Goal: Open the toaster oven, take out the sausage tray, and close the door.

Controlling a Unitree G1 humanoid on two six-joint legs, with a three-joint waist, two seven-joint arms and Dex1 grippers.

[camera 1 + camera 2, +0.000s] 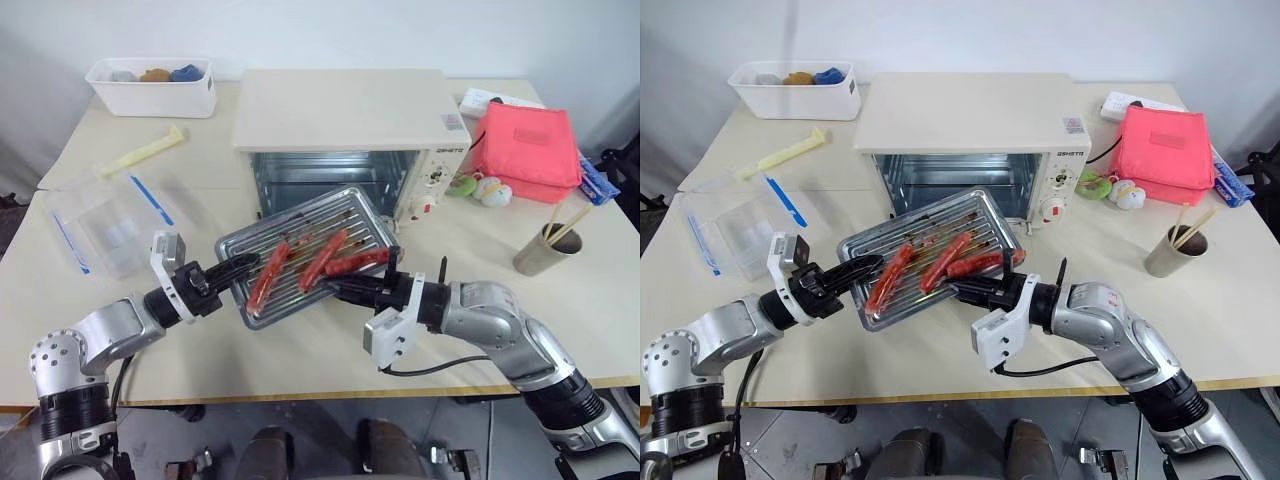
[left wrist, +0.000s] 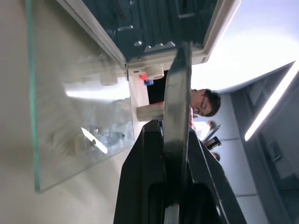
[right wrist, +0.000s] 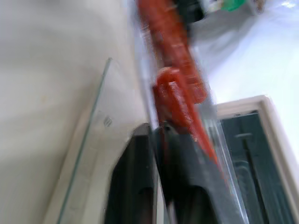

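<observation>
Silver metal, ridged base, red sausages on top: the sausage tray (image 1: 305, 255) held in the air in front of the toaster oven (image 1: 350, 140), door (image 2: 84, 116) folded down flat beneath it, cavity open at 12 o'clock. Left gripper (image 1: 240, 267) at the tray's 9 o'clock edge, fingers pinched tight on the rim. Right gripper (image 1: 345, 290) at the 4 o'clock edge, fingers either side of the rim but only loosely set; whether really gripping, hard to tell. Risk from here, as a judgement: tray tilted, low toward the left, so a loosening right side could let it swing on the single left pinch and roll the sausages off onto the tabletop (image 1: 300, 350). Thin rim and smooth metal could also slip between narrow fingers. Door not yet closed, and lying just under the tray, so a sagging tray could knock the glass. Around: clear bag with blue stripes (image 1: 105, 225) at 9 o'clock, white bin (image 1: 150, 95) at 10, red pouch (image 1: 525, 145) at 2, cup with chopsticks (image 1: 545, 250) at 3. Nothing else stands close to the tray.
</observation>
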